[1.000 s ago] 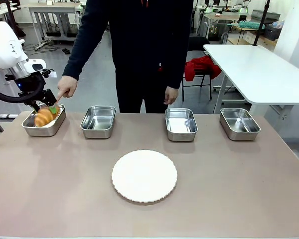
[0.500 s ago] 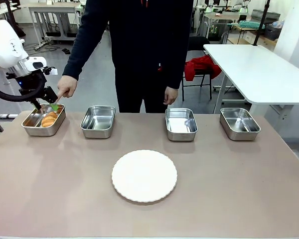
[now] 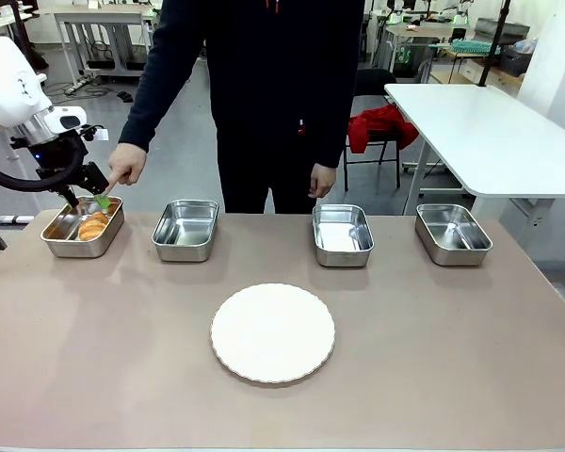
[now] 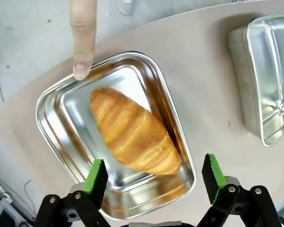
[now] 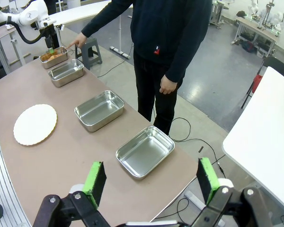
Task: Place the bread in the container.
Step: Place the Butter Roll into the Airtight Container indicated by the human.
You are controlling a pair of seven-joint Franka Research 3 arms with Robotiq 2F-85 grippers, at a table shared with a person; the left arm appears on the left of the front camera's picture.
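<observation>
Left tool (image 4: 154, 177) spread above bread (image 4: 133, 131) in container (image 4: 52, 101)

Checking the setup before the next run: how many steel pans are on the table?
4, in a row along the table's far edge: the container at far left with the bread in it, one beside it, one right of centre, one far right. None seems hidden.

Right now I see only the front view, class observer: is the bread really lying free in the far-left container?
Observer: Yes. The bread lies diagonally on the floor of the container, and the left end effector is open above it, touching nothing.
Operator: And the person's hand?
Observer: One finger points down at the container's rim, apart from the bread.
Operator: The right arm?
Observer: The right end effector is open and empty, above the table's other end.
</observation>
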